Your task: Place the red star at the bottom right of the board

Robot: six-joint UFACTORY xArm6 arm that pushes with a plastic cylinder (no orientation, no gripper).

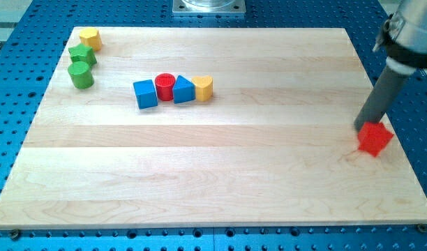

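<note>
Pushing looks like the step in hand: my tip [363, 126], a bare rod with no jaws to open or close, touches the red star [375, 139] near the board [220, 188]'s right edge, which probably needs further nudging toward the view's bottom.

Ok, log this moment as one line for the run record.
my tip: touching red star, its upper-left side | red star: right edge of board, above bottom-right corner | other blocks: upper left, untouched | task: unfinished
</note>
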